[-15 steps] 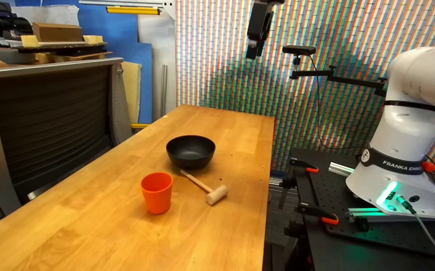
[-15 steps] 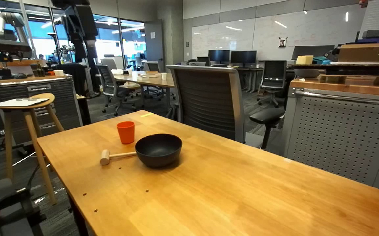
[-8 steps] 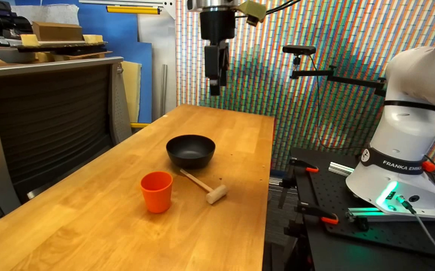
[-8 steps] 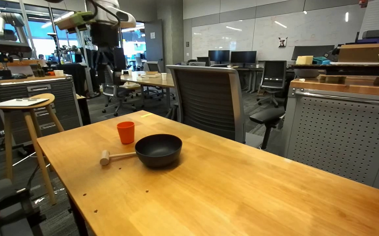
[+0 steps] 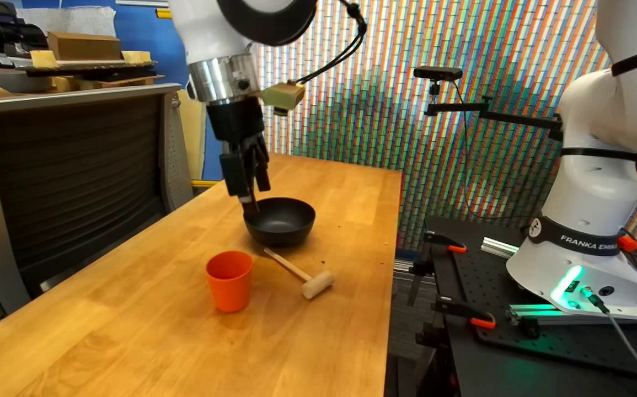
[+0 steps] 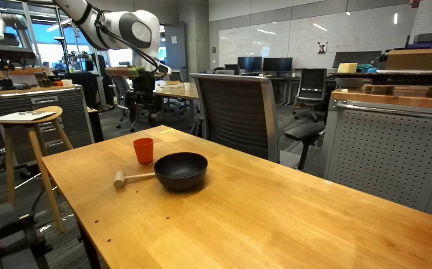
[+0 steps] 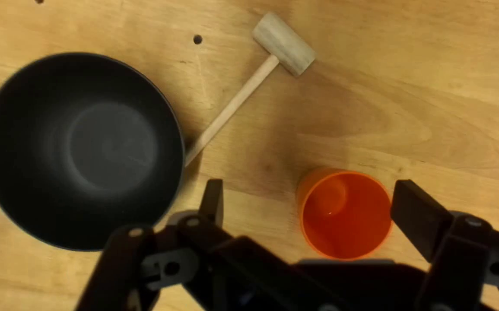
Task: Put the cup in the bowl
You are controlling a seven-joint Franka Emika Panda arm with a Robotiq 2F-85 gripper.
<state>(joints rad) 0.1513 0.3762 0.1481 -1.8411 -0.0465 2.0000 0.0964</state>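
Reaching for the cup (image 7: 345, 214) seems the step; the jaws stand wide, holding nothing, and should next centre over it and descend, clear of the bowl (image 7: 82, 151).

In an exterior view, my black gripper (image 5: 256, 197) overlaps the round black bowl (image 5: 282, 225) near a tapered orange plastic cup (image 5: 231, 286).

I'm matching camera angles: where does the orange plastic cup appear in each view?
In an exterior view: orange plastic cup lower left of centre; round black bowl above right.
In an exterior view: cup left of centre, slightly low; bowl below right.
Wrist view: cup lower right of centre; bowl to its left.
Shared landmark: bowl.
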